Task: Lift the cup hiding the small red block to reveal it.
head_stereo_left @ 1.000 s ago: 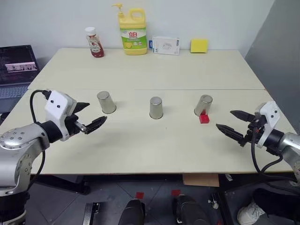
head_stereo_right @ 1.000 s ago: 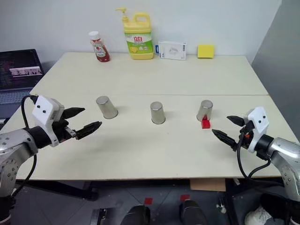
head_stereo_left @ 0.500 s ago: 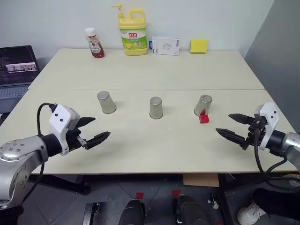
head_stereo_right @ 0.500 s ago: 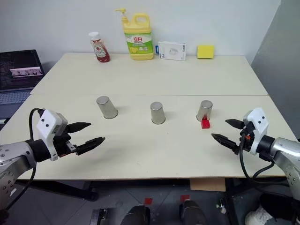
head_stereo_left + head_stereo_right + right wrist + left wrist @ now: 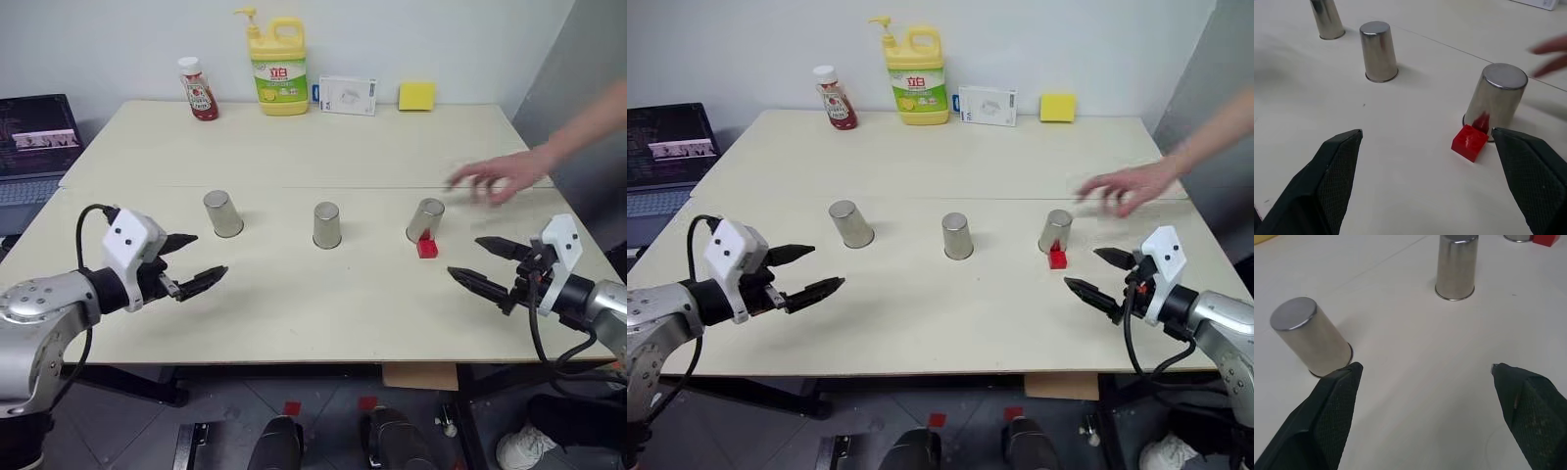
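**Red block in the open beside the right cup, both end effectors spread**

Three steel cups stand upside down in a row across the middle of the bench (image 5: 294,323). The left cup (image 5: 222,212) and the middle cup (image 5: 326,224) stand alone, well apart from each other. The right cup (image 5: 424,219) has the red block (image 5: 426,247) lying on the bench at its foot, on the side nearer the robot; in the right wrist view the block sits just against the cup's rim, its red mirrored in the steel, and nothing covers it.

The left end effector (image 5: 193,264) hovers over the near left part of the bench, its two black fingers spread wide with nothing between them. It points toward the row, and the left cup is the nearest one to it, still apart from the fingertips. The right end effector (image 5: 480,262) hovers over the near right part of the bench, fingers likewise spread wide and empty, pointing inward toward the right cup and the block, near them but touching neither.

A person's hand (image 5: 495,176) reaches in from the right side above the bench, just beyond the right cup, blurred, fingers extended toward the cup without visible contact.

Along the far edge stand a ketchup bottle (image 5: 197,88), a yellow soap jug (image 5: 276,67), a white box (image 5: 346,95) and a yellow sponge (image 5: 416,95). A laptop (image 5: 37,137) sits off the bench's left side.
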